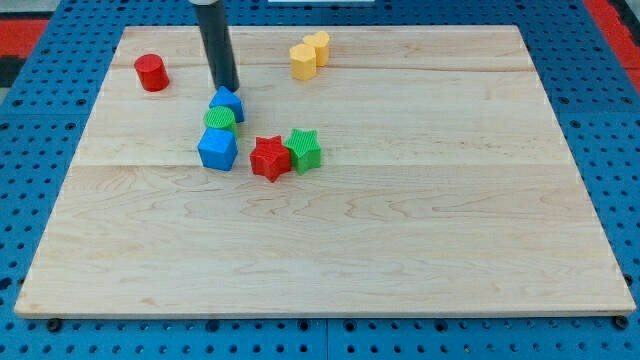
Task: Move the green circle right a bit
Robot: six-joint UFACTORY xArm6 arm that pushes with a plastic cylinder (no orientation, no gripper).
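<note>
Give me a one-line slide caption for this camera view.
My tip sits just above a small blue block that touches the green circle, with a blue cube below.

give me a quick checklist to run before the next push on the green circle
1. Green circle in view: ok, wedged between two blue blocks.
2. My tip on the circle's left side for a rightward push: not ok, it sits at the view's top of the small blue block.
3. Circle free of neighbours: not ok, it touches the small blue block above and the blue cube below.
4. Path to the right open: ok for a short move; the red star and green star lie lower right.
5. Tip contact with the small blue block: cannot tell.
</note>
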